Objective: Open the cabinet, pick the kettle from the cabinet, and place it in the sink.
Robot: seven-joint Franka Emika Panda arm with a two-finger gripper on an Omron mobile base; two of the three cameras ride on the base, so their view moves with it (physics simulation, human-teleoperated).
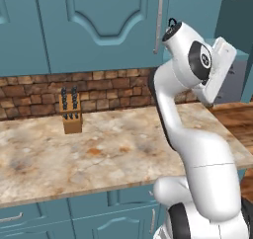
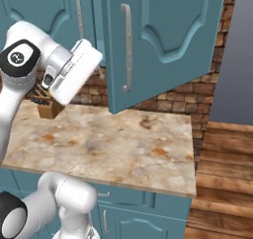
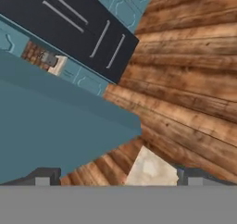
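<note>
The teal wall cabinet (image 1: 99, 25) hangs above the counter. In the right base view its right door (image 2: 168, 35) stands swung out over the counter, with the silver bar handle (image 2: 127, 48) facing me. My white hand (image 2: 74, 75) is raised just left of that door's edge, level with its lower half. My gripper (image 3: 119, 177) is open with nothing between its fingertips (image 3: 44, 177); the door's flat teal face (image 3: 55, 130) lies close in front of it. The kettle and the sink are out of view.
A wooden knife block (image 1: 70, 112) stands at the brick back wall on the beige marbled counter (image 1: 99, 154). The counter ends at the right over wooden floor (image 2: 222, 174). A dark appliance front (image 3: 69, 24) with silver handles shows in the hand view.
</note>
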